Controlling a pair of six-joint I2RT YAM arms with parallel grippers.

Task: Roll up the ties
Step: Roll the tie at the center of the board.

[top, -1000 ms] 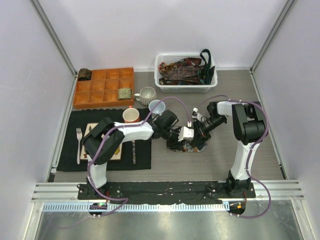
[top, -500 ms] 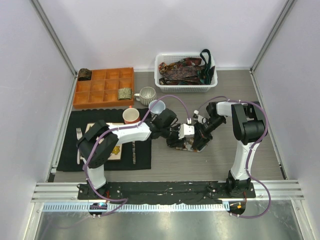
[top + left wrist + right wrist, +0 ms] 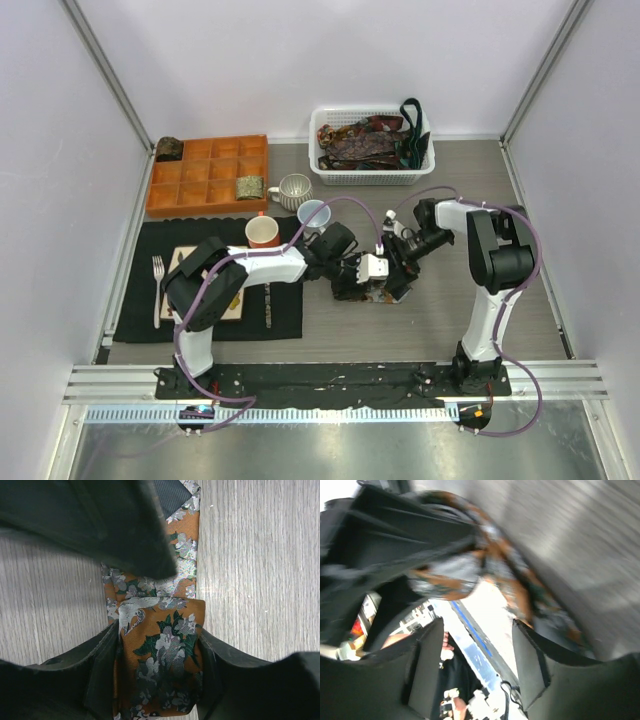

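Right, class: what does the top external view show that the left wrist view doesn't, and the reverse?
Top external only: the white basket of ties, the orange tray, the black mat. Left wrist only: the pattern of the tie, orange with green and grey flowers, a fold lying between the jaws. Both: that tie on the wooden table.

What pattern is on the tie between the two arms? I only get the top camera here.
Observer: On the left wrist camera the tie is orange with green and grey flowers.
Operator: Is any of it folded?
Observer: Yes, a folded-over part fills the gap in the left pincer.
Operator: And the right pincer?
Observer: Its fingers stand apart with nothing between them; the tie lies past their tips.
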